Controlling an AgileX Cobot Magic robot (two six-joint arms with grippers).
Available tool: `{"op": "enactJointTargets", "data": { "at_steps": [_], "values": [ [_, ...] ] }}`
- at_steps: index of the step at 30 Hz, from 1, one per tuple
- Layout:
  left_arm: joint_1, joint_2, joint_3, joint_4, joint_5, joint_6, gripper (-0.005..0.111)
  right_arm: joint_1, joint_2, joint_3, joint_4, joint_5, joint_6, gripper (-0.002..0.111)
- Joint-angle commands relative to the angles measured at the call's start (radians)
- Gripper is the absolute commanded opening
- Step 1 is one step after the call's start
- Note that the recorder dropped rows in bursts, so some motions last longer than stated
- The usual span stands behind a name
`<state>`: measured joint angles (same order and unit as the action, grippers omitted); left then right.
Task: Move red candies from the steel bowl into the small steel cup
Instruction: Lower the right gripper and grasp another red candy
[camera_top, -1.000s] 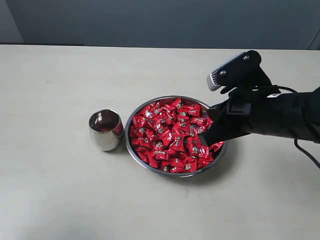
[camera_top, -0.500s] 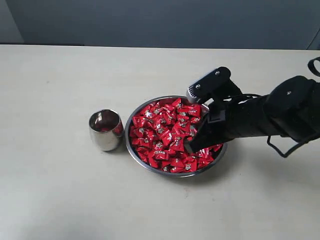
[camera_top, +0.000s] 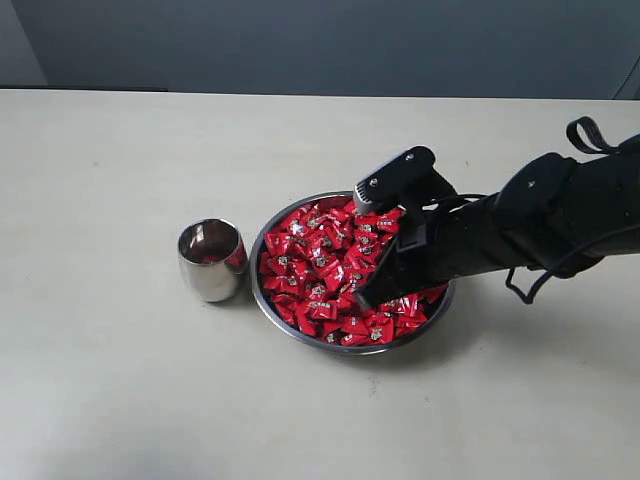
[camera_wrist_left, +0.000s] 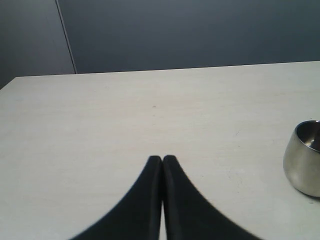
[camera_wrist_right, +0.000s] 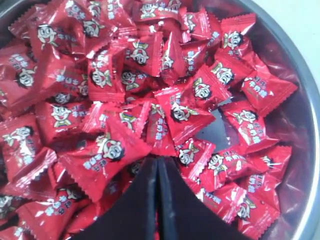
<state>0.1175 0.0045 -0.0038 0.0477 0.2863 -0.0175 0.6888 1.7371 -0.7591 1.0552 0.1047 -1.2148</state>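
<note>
Nearest: bare pale table (camera_top: 120, 410). Just beyond it, the steel bowl (camera_top: 349, 351), heaped with red candies (camera_top: 318, 262). Over the right half of that heap, the right gripper (camera_top: 366, 300), reaching in from the right. Jaws pressed together, tips still above the wrappers, no candy seen pinched between them in the right wrist view. Left of the bowl, just beside its rim but apart, the small steel cup (camera_top: 212, 262), upright, with something reddish inside; candy or reflection, cannot tell. Outside the exterior view, the left gripper (camera_wrist_left: 162, 160), likewise closed tight, holding nothing, hovering over bare table near the cup.

Step in hand, as judged: picking from the bowl, grasp not yet made. Next, probably: part the jaws, settle them around a single wrapper, close, lift clear of the rim, carry left, release squarely over the narrow cup mouth.
</note>
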Motion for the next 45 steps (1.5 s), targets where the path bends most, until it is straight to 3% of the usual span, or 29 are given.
{"op": "enactJointTargets", "data": {
  "at_steps": [1, 12, 14, 18, 20, 45],
  "values": [
    [0.001, -0.004, 0.004, -0.003, -0.002, -0.002, 0.0, 0.012, 0.001, -0.005, 0.031, -0.014, -0.006, -0.001],
    [0.001, -0.004, 0.004, -0.003, -0.002, -0.002, 0.0, 0.012, 0.001, -0.005, 0.055, -0.009, -0.004, 0.0],
    [0.001, -0.004, 0.004, -0.003, -0.002, -0.002, 0.0, 0.012, 0.001, -0.005, 0.055, -0.007, -0.004, 0.006],
    [0.001, -0.004, 0.004, -0.003, -0.002, -0.002, 0.0, 0.012, 0.001, -0.005, 0.086, -0.01, -0.004, 0.033],
    [0.001, -0.004, 0.004, -0.003, -0.002, -0.002, 0.0, 0.012, 0.001, -0.005, 0.116, -0.013, -0.004, 0.04],
    [0.001, -0.004, 0.004, -0.003, -0.002, -0.002, 0.0, 0.012, 0.057, -0.055, 0.193, 0.065, -0.004, 0.04]
  ]
}}
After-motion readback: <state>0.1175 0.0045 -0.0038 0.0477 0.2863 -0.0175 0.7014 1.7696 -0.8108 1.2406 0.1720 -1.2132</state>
